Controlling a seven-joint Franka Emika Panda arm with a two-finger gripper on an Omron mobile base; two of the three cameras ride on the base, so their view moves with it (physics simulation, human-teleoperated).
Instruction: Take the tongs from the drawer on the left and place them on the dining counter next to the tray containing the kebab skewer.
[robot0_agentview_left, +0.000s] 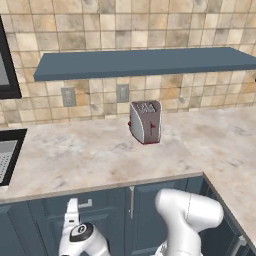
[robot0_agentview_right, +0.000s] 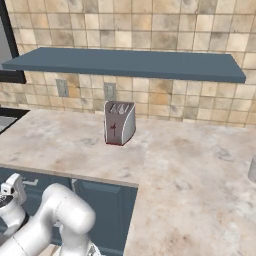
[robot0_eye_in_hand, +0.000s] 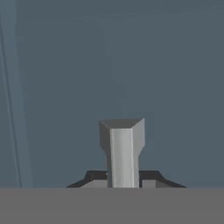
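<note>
We see the gripper (robot0_eye_in_hand: 123, 183) pressed up to the slate-blue drawer (robot0_eye_in_hand: 131, 65) front, jaws pinching its silver bar handle (robot0_eye_in_hand: 122, 148) between the dark tips. In left base view the handle (robot0_agentview_left: 86, 203) sits just under the counter (robot0_agentview_left: 100, 155) front edge, hand right at it. Toaster (robot0_agentview_left: 145, 121) stands near the counter's back edge, below the blue shelf (robot0_agentview_left: 145, 62). Tongs: can't tell where they are.

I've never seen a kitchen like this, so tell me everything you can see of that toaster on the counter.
The toaster is a small boxy appliance of brushed silver metal with a dark red base and a red lever on its end. Two slots are open on top, nothing in them. It stands upright on the beige marbled counter, near the tiled wall, below the blue shelf. Nothing else touches it.
</note>
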